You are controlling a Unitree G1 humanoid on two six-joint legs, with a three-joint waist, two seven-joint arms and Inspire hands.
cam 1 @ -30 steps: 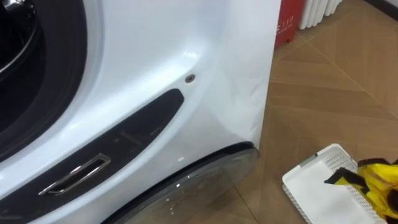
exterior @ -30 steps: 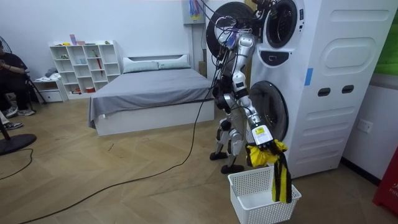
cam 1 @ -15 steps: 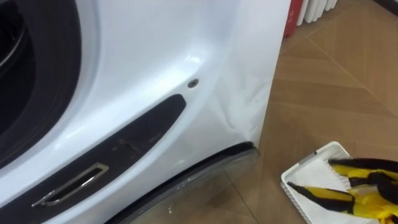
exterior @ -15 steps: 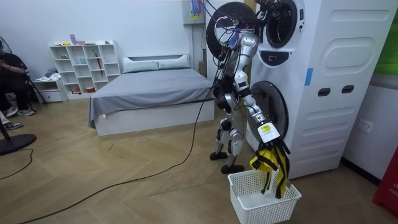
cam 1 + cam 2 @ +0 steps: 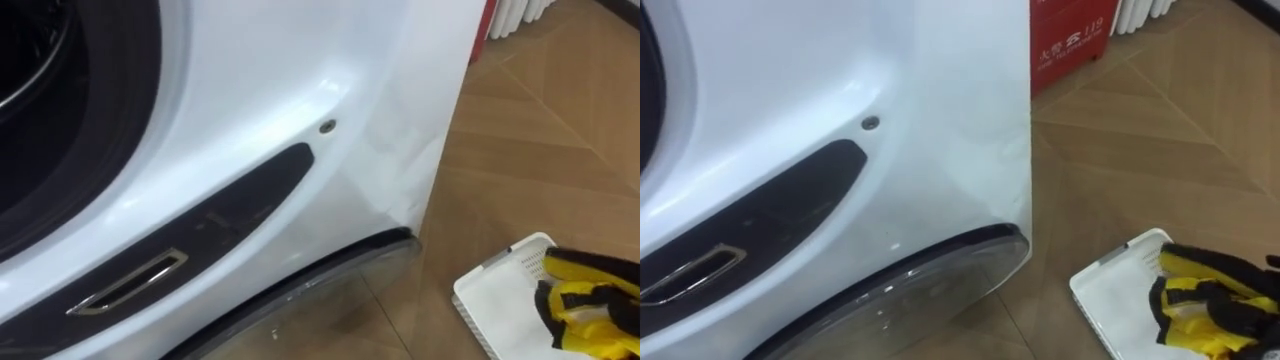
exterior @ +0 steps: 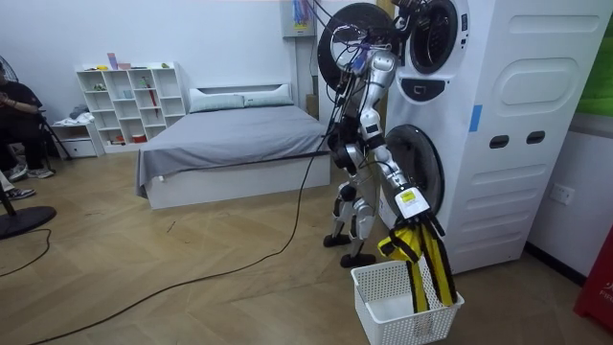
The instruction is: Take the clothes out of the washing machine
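A yellow and black garment (image 6: 422, 261) hangs in long strips from my right hand (image 6: 412, 207), which is down by my side and shut on its top. Its lower end reaches into a white laundry basket (image 6: 387, 316) on the floor beside the washing machine (image 6: 498, 125). In the eye views the garment (image 5: 1205, 298) lies bunched over the far corner of the basket (image 5: 1102, 290) at the lower right. I stand facing the white machine front (image 5: 260, 90), whose dark drum opening (image 5: 60, 110) is at the upper left.
A dark panel with a chrome handle (image 5: 128, 286) and the rim of a lower glass door (image 5: 330, 282) sit close below me. A red box (image 5: 1070, 38) and a white radiator (image 5: 520, 10) stand past the machine. A bed (image 6: 230, 144) and shelves (image 6: 129, 101) are behind.
The garment has dropped from a bunch at my right hand into long strips that hang into the basket. The eye view has shifted a little.
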